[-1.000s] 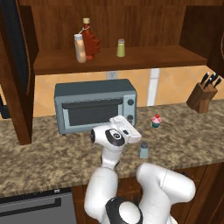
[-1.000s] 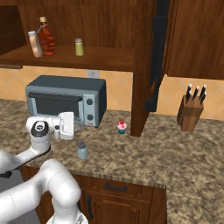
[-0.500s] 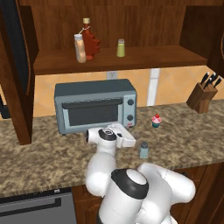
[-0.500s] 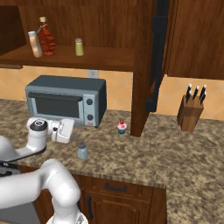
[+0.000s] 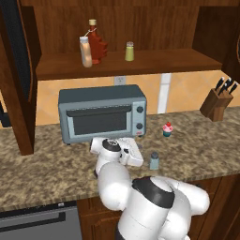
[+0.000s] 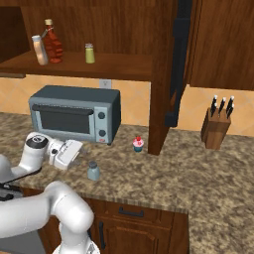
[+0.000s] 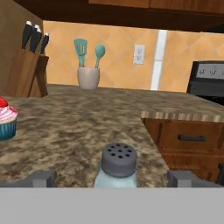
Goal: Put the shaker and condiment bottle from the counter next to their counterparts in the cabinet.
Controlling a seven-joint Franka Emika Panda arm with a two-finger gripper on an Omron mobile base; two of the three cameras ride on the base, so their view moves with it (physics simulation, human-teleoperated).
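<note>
Cupcake (image 7: 6,118) and toaster oven (image 5: 102,114) near shaker (image 7: 117,166)

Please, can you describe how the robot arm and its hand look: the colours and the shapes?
The arm is glossy white, built of rounded, bulbous segments with dark grey-black joint rings. The hand is a boxy white block. Its two fingertips are small and dark grey. No cables are visible.
</note>
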